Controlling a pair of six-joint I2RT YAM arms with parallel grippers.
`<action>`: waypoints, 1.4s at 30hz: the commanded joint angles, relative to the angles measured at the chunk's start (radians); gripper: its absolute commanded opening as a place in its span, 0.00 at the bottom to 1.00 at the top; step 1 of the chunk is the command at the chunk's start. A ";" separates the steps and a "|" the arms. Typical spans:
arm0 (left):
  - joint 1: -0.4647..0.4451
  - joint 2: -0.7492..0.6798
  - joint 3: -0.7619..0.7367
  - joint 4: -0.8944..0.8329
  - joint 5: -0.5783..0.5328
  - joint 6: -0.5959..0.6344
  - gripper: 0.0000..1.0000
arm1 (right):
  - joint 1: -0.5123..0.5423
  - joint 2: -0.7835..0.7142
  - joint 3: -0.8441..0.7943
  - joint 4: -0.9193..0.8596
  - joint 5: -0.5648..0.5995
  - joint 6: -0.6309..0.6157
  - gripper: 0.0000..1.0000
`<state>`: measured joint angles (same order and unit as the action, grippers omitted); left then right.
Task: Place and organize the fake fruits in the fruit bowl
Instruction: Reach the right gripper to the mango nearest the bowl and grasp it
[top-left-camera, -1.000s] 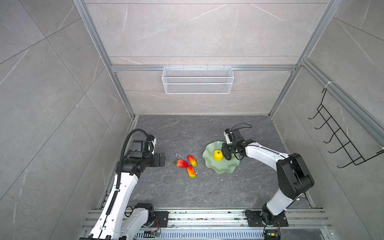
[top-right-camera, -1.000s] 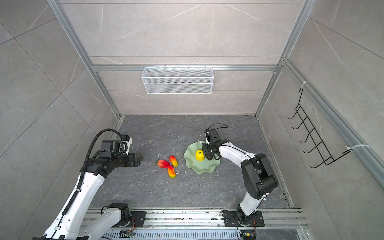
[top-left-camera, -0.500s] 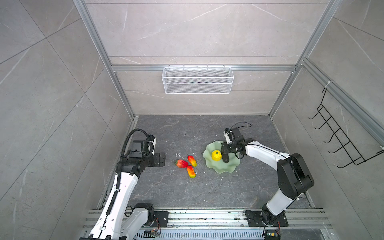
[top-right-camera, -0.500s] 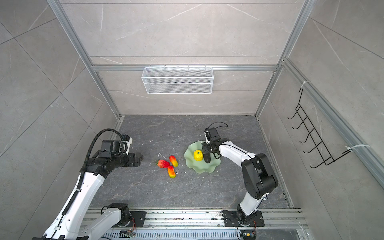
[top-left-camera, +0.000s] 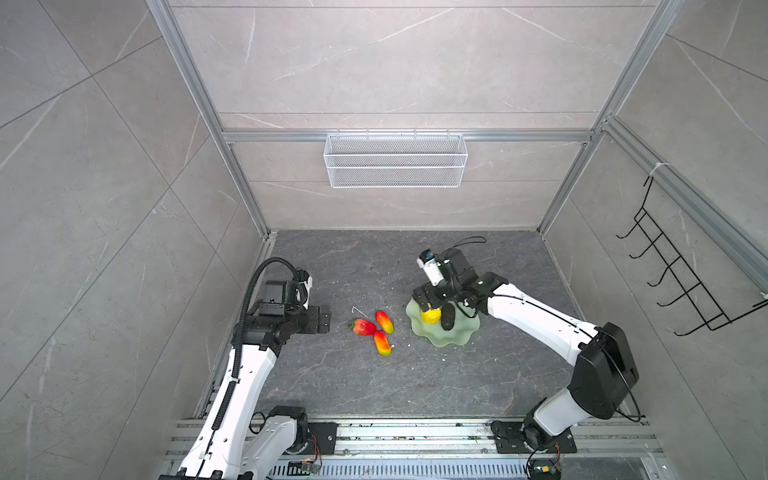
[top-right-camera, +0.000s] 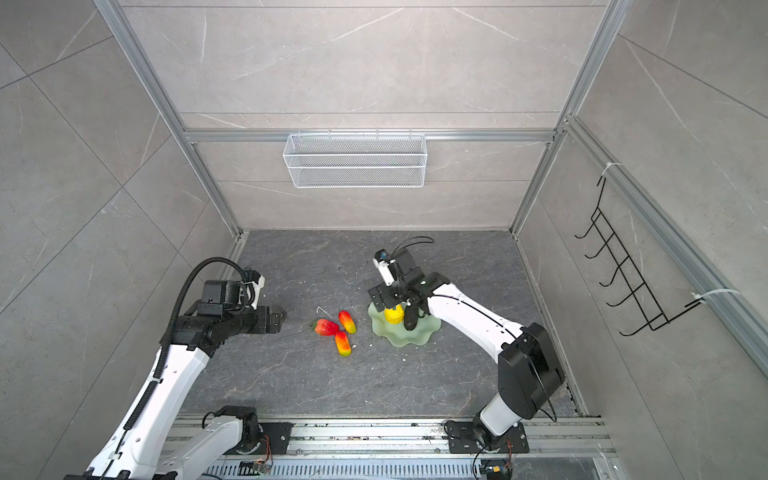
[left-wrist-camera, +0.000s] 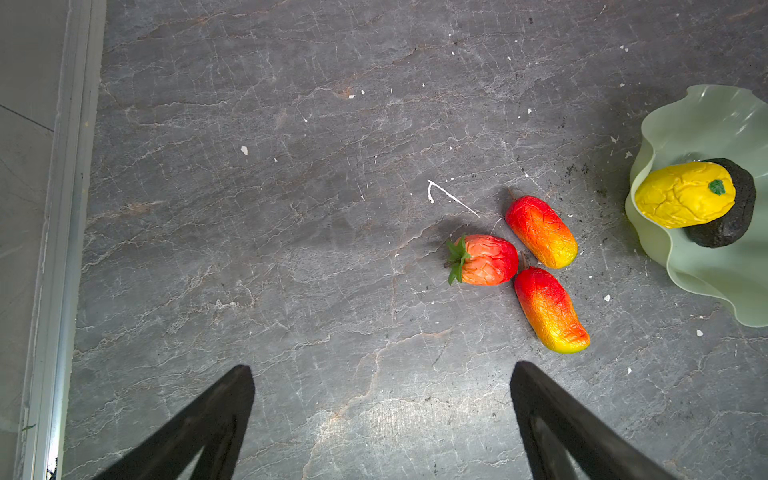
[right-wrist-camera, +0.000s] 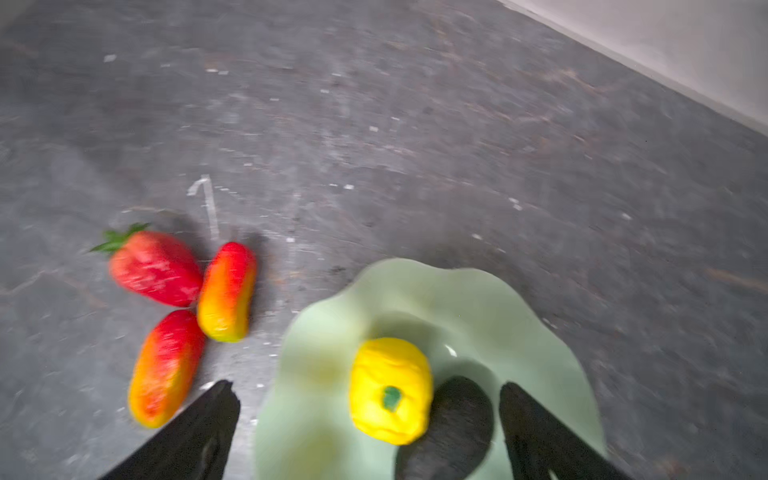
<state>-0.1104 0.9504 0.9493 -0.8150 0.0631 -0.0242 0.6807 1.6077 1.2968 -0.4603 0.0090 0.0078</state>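
Fruit bowl (top-left-camera: 449, 337): right of tabletop centre.
Right gripper (right-wrist-camera: 368, 390): above bowl, spread wide, empty.
Left gripper (left-wrist-camera: 382, 368): left of centre, spread, empty.
Far mango (top-left-camera: 384, 321), near mango (top-left-camera: 382, 343), strawberry (top-left-camera: 364, 327): clustered, touching, tabletop centre.
Yellow fruit (top-left-camera: 430, 316), dark fruit (top-left-camera: 448, 321): in bowl, touching.

walls (top-left-camera: 374, 62) grey tile | floor (top-left-camera: 374, 382) dark slate | white wire basket (top-left-camera: 395, 166) | black hook rack (top-left-camera: 688, 274)

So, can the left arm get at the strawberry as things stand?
Probably yes. The left fingers stand open, the floor between them and the strawberry is bare, and the two mangoes lie on its far side.
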 joint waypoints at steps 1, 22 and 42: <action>0.005 -0.002 0.006 0.008 0.020 0.020 1.00 | 0.082 0.079 0.068 -0.048 -0.033 -0.035 1.00; 0.005 -0.007 0.004 0.008 0.024 0.023 1.00 | 0.176 0.507 0.300 0.003 -0.080 0.111 0.67; 0.005 -0.007 0.003 0.007 0.024 0.023 1.00 | 0.176 0.367 0.278 -0.027 -0.049 0.075 0.33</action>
<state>-0.1104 0.9504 0.9493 -0.8150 0.0635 -0.0242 0.8524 2.1189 1.5898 -0.4614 -0.0502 0.1139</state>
